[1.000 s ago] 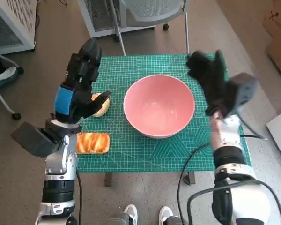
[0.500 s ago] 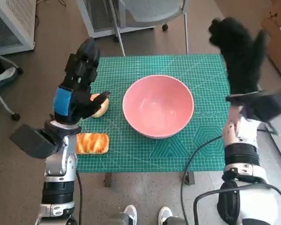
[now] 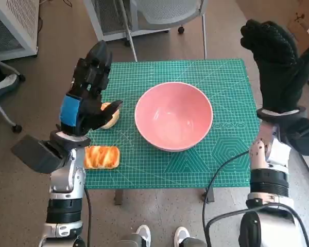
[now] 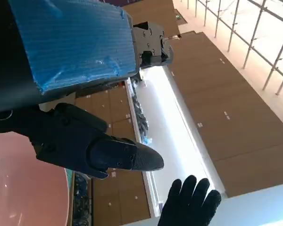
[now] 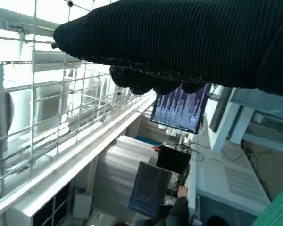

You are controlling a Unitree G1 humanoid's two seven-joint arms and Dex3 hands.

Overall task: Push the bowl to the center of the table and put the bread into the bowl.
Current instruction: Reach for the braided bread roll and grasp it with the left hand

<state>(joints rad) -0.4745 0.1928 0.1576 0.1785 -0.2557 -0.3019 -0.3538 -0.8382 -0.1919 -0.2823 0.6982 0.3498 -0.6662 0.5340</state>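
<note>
Surroundings: brown floor around a small worktop [image 3: 232, 170] covered by a green cutting mat with white grid lines; a chair base [image 3: 159, 15] stands beyond the far edge and a white cabinet [image 3: 13, 23] sits at the far left corner of the head view.
Bowl: the pink bowl [image 3: 173, 116] stands upright near the middle of the mat, with nothing inside it; its pink rim also shows at the edge of the left wrist view [image 4: 28, 183].
Bread: one striped golden loaf [image 3: 101, 157] lies near the front left corner of the mat, apart from the bowl; a rounder pale bun [image 3: 112, 116] lies between the left hand and the bowl, just beside the bowl's left side, partly hidden by the hand.
Left hand: the left hand [image 3: 87, 92] is raised over the left part of the mat, blue tape facing up; its black fingers [image 3: 95, 64] point away from the robot and are spread apart, gripping nothing. The thumb reaches toward the bun, but whether it touches cannot be told from the head view. In the left wrist view the fingers [image 4: 113, 153] stand open, holding nothing.
Right hand: the right hand [image 3: 278, 67] in its knitted glove is lifted high beside the right edge of the worktop, well above it; its fingers [image 3: 262, 33] are extended and apart, holding and touching nothing. It also shows in the left wrist view [image 4: 191, 202].
Right wrist view: the glove [image 5: 188, 42] fills the top, with a screen [image 5: 179, 110] and a seated person [image 5: 179, 212] beyond.
</note>
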